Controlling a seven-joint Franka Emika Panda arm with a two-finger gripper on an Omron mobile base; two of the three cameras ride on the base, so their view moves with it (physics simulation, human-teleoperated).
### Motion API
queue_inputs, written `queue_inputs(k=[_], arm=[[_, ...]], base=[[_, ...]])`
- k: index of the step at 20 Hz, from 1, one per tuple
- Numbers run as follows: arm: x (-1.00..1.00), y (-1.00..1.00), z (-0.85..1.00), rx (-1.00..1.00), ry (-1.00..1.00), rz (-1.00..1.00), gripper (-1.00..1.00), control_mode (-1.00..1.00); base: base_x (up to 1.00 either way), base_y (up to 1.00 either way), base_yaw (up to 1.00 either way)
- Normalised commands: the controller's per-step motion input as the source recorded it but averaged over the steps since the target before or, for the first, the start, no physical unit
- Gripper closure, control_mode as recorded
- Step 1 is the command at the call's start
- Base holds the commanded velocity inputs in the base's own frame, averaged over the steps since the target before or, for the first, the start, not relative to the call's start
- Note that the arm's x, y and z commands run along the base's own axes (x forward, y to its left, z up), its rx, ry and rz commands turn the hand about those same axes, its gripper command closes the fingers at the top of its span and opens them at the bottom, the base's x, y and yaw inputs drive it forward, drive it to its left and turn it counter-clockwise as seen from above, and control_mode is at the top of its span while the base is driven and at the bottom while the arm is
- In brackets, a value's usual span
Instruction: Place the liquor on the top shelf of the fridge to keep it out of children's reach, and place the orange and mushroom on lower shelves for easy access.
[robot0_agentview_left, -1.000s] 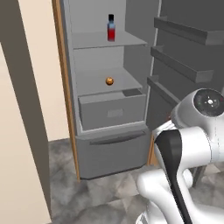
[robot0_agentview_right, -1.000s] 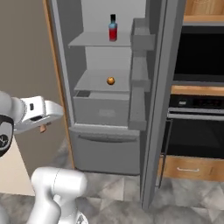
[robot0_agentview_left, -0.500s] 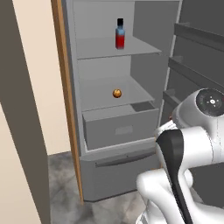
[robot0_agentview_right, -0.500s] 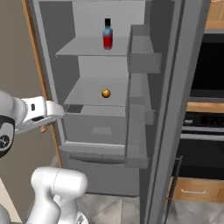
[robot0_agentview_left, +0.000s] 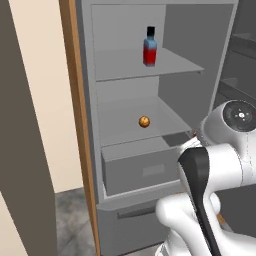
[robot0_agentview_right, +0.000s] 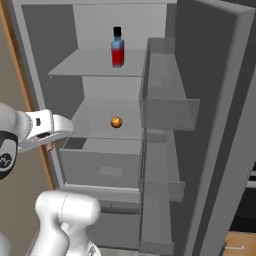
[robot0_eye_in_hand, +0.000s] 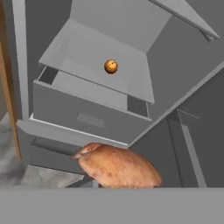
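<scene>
In hand (robot0_eye_in_hand: 117, 175): reddish-brown mushroom (robot0_eye_in_hand: 118, 167), rounded lump.

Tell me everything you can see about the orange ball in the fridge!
The orange is a small, round, smooth-looking ball with a dark spot on it. It sits alone near the middle of a flat grey lower shelf, the board just above the grey box drawer and below the board with the liquor. Only the shelf touches it.
</scene>
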Motion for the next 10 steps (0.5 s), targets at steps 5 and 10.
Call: queue_inputs(k=[5, 10], arm=[[0.26, -0.05, -0.25, 0.0, 0.0, -0.01, 1.0, -1.0], [0.63, -0.13, -0.4, 0.04, 0.0, 0.0, 1.0, -1.0]], base=[[0.16, -0.02, -0.01], [0.0, 0.0, 0.0]])
